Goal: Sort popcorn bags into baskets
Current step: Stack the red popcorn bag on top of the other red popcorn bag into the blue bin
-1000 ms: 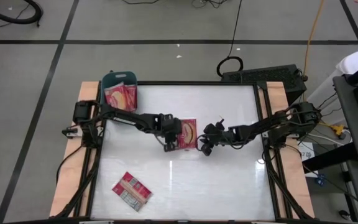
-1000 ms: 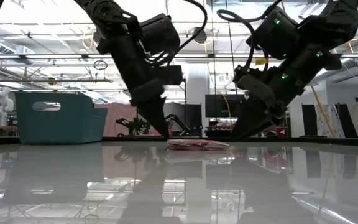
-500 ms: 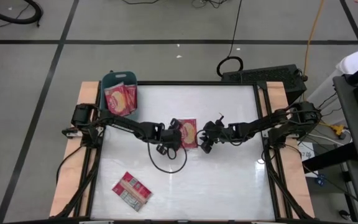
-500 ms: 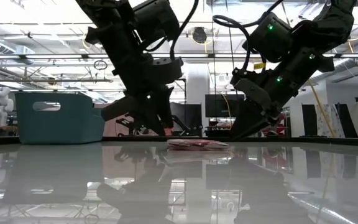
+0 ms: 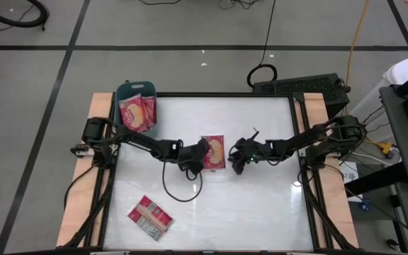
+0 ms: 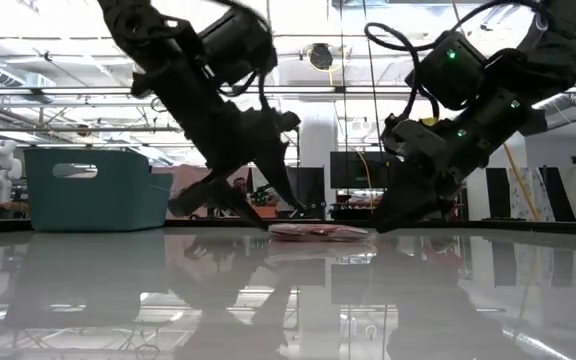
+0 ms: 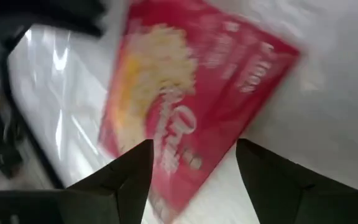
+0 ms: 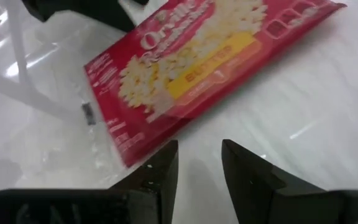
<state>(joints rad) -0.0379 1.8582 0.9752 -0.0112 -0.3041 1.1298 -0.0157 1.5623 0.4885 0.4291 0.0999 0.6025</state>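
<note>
Ceiling lights read bright in my low view — the glossy tabletop (image 6: 288,290) mirrors them with strong glare. Left wrist shows the popcorn bag (image 7: 185,106) motion-blurred; right wrist sharper.

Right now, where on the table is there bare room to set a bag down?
Free: the near right corner, right of the loose bag, and the far strip between the teal basket and the right rail. Crowded: the middle, where the left gripper and right gripper flank the centre bag.
</note>
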